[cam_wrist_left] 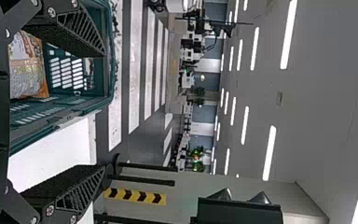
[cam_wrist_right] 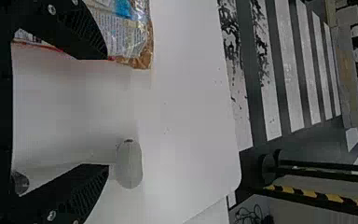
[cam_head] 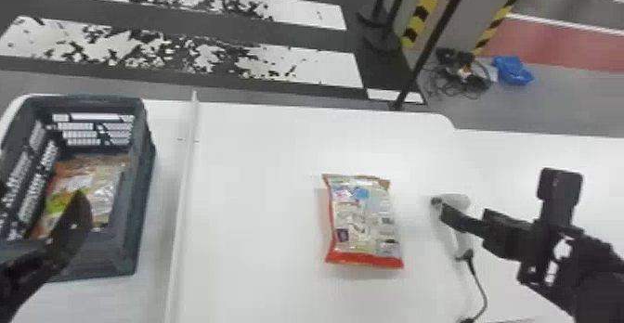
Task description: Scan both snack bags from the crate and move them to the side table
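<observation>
My left gripper (cam_head: pixel 74 229) is over the near part of the dark crate (cam_head: pixel 145 183), above a snack bag (cam_head: pixel 88 187) lying inside. In the left wrist view my left gripper (cam_wrist_left: pixel 103 111) has its fingers spread, with the bag (cam_wrist_left: pixel 27 70) in the crate (cam_wrist_left: pixel 108 79) beyond one of them. A second snack bag (cam_head: pixel 364 220), red-edged, lies flat on the white table. To its right, my right gripper (cam_head: pixel 464 220) is over the handheld scanner (cam_head: pixel 452 202). In the right wrist view, my right gripper (cam_wrist_right: pixel 107 112) stands open near the scanner (cam_wrist_right: pixel 129 164); the second bag (cam_wrist_right: pixel 126 32) is past the other finger.
A raised white strip (cam_head: pixel 183 197) runs between the crate and the second bag. The scanner's black cable (cam_head: pixel 480 285) trails to the near edge. Past the table (cam_head: pixel 260 150) stand black poles (cam_head: pixel 427 43), with cables and a blue item (cam_head: pixel 513 70) on the floor.
</observation>
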